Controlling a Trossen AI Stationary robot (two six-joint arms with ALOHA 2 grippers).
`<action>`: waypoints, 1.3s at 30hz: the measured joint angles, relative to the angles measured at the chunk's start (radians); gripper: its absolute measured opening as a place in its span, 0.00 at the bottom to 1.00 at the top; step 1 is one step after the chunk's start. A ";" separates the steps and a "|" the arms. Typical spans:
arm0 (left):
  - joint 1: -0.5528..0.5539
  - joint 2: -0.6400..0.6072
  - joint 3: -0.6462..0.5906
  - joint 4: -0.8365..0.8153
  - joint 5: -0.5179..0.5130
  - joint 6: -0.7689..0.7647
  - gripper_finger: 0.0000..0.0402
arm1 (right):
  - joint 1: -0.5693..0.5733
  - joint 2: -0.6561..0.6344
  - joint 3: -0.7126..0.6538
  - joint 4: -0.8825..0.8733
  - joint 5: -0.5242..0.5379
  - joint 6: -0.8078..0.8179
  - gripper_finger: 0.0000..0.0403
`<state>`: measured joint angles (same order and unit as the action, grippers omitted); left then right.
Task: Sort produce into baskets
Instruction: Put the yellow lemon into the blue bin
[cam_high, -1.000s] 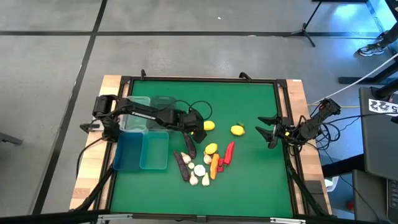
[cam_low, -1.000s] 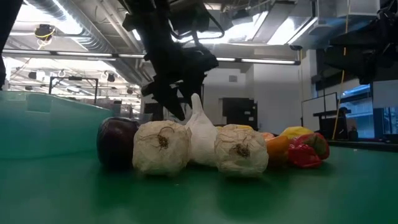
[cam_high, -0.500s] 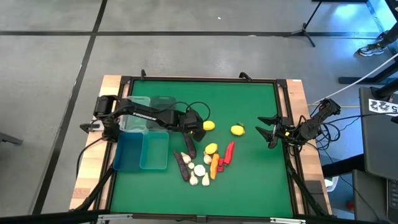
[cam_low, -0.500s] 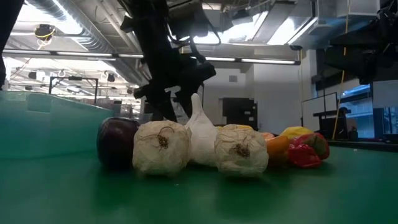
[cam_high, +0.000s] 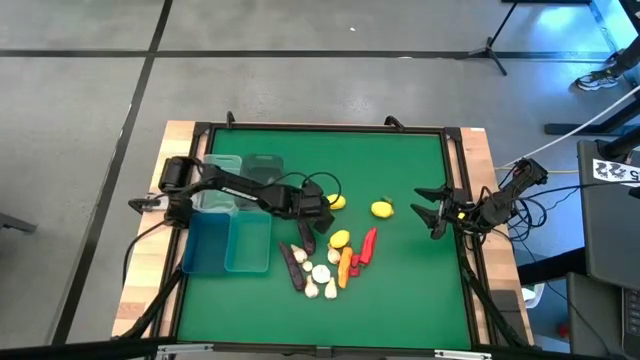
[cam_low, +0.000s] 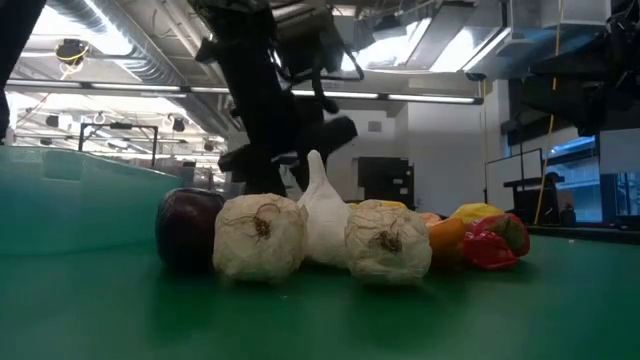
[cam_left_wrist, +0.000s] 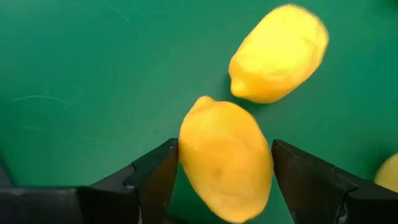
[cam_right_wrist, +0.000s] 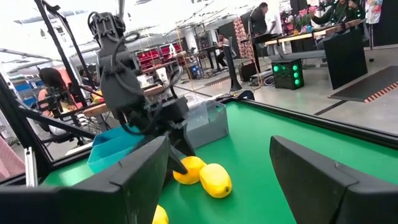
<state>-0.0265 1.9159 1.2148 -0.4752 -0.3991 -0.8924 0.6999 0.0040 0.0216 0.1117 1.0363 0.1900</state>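
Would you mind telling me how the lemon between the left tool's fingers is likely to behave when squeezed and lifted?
The lemon looks smooth and rounded, so it may slip or roll. The left tool straddles its middle, probably a steady hold. It likely stays rigid.

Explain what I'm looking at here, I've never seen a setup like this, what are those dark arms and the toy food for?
Two robot arms work at a green table, sorting toy produce into baskets. One picture looks straight down, one looks level across the tabletop, and two come from cameras on the arms' wrists. The left pincer is open, its fingers on either side of a lemon, with a second lemon just beyond it. The right pincer waits open near the table's right edge. In the middle lies a heap of garlic bulbs, eggplants, a carrot and red peppers. The baskets sit at the left.
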 joint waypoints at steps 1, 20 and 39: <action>0.000 0.012 0.000 0.003 -0.003 -0.001 0.63 | 0.000 0.000 0.000 -0.003 0.000 0.001 0.70; 0.000 0.028 0.013 0.011 0.060 0.069 0.48 | 0.000 0.000 0.000 -0.009 0.000 0.000 0.70; -0.012 -0.130 0.116 -0.284 0.026 0.170 0.48 | 0.000 0.000 0.000 -0.012 -0.001 0.006 0.70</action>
<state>-0.0387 1.7856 1.3308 -0.7589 -0.3735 -0.7219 0.6998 0.0044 0.0216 0.0998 1.0355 0.1961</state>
